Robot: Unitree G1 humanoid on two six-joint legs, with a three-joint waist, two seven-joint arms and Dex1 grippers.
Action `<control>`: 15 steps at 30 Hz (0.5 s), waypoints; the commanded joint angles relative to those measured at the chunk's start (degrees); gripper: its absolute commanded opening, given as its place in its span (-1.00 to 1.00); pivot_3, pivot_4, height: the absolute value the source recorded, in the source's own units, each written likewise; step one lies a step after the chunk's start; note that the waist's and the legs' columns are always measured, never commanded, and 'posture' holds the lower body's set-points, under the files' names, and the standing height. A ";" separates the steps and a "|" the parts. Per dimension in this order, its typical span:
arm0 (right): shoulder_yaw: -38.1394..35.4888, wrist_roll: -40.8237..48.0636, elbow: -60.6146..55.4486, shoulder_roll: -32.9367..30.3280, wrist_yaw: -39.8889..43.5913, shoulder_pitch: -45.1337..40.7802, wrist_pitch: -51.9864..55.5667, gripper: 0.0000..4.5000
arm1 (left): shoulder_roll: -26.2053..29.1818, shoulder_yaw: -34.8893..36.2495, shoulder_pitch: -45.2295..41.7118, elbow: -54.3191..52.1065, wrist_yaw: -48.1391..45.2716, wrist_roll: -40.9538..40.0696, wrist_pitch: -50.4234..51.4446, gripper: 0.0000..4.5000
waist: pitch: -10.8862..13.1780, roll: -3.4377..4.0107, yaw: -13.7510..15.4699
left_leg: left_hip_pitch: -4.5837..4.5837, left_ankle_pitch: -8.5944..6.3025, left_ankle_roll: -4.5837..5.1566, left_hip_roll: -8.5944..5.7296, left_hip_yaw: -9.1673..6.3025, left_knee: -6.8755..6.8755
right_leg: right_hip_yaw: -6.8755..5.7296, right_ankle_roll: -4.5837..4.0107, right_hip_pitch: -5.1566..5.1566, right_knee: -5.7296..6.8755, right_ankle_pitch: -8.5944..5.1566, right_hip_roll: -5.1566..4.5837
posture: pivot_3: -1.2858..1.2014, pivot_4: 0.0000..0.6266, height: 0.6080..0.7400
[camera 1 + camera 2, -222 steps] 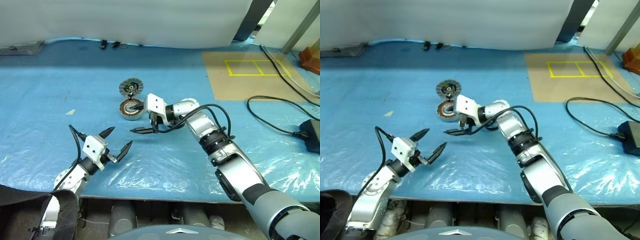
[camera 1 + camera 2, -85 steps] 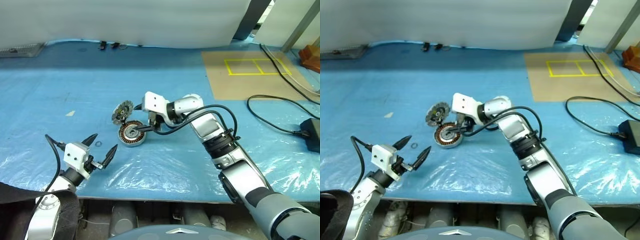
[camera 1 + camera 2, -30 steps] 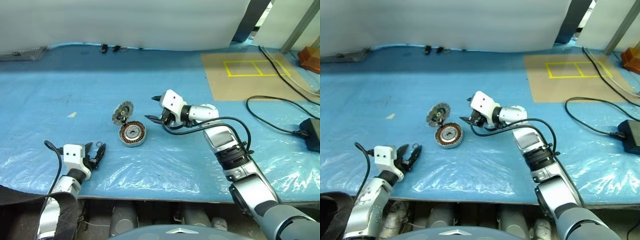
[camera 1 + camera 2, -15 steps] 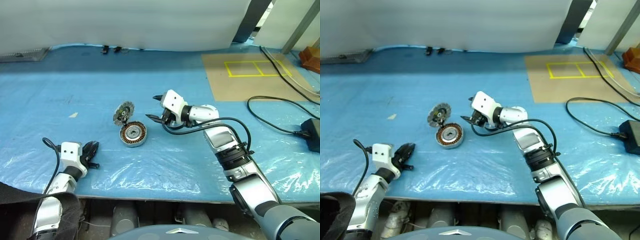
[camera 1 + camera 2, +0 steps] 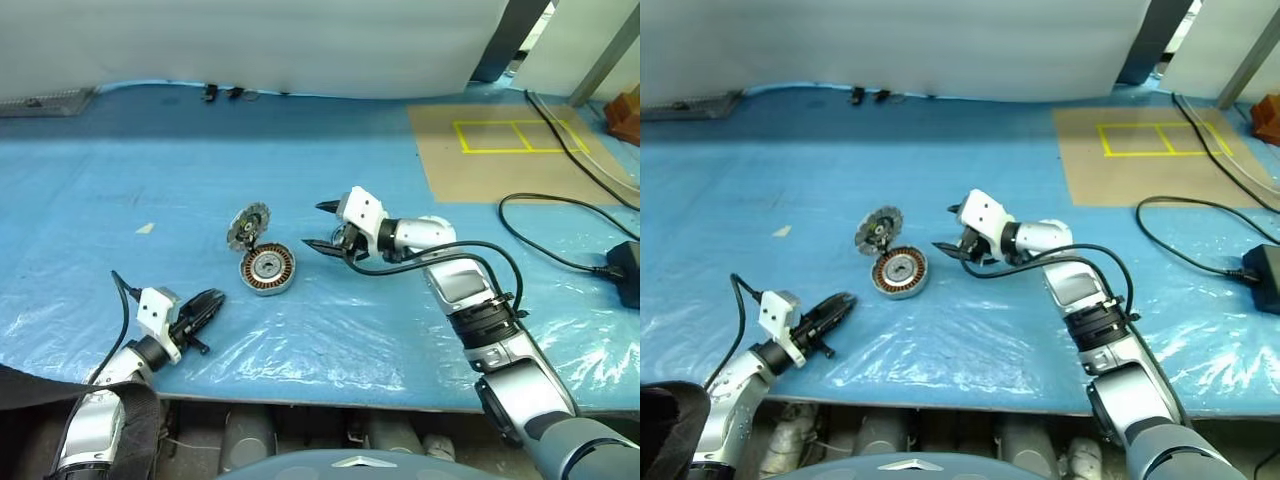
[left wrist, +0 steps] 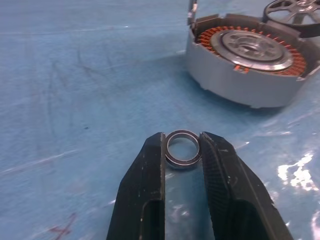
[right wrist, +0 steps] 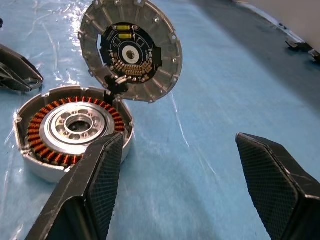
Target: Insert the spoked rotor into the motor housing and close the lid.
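On the blue plastic sheet (image 5: 970,330) the motor housing (image 5: 899,271) (lid (image 5: 877,230) tipped up behind it) lies between the right gripper (image 5: 951,229), jaws apart, and the left gripper (image 5: 836,306).

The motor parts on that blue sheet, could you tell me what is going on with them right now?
The left gripper is shut on a small metal ring, just above the blue sheet near the motor housing. The housing lies with its copper windings showing and its hinged lid standing open. The right gripper hangs open on the housing's other side, holding nothing.
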 commanded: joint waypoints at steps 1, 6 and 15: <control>-1.58 4.29 -4.70 -1.68 3.53 1.33 2.32 0.67 | 2.55 0.08 -1.92 -8.41 -1.27 -3.31 3.76 -0.66 | 0.06 -0.10 0.06 | 0.01 0.00 0.00 0.01 0.00 0.01 | -0.01 0.00 0.02 0.01 0.00 0.00 | 0.03 -0.52 1.00; -0.43 6.18 -7.73 -4.03 7.01 3.47 4.73 0.67 | 3.50 -1.19 -5.28 -16.59 0.63 -7.02 11.81 -0.66 | 0.06 -0.11 -0.01 | 0.01 0.00 0.00 -0.02 0.02 0.04 | -0.01 -0.02 0.03 0.01 0.01 -0.01 | 0.03 -0.52 1.00; 1.35 4.77 -6.62 -4.22 6.74 3.22 4.36 0.67 | 4.06 -6.99 -7.94 -17.56 2.79 -2.84 16.82 -0.66 | 0.07 -0.10 -0.16 | 0.00 0.01 0.00 0.00 0.04 0.05 | -0.01 -0.03 0.03 0.03 0.01 0.03 | 0.03 -0.52 1.00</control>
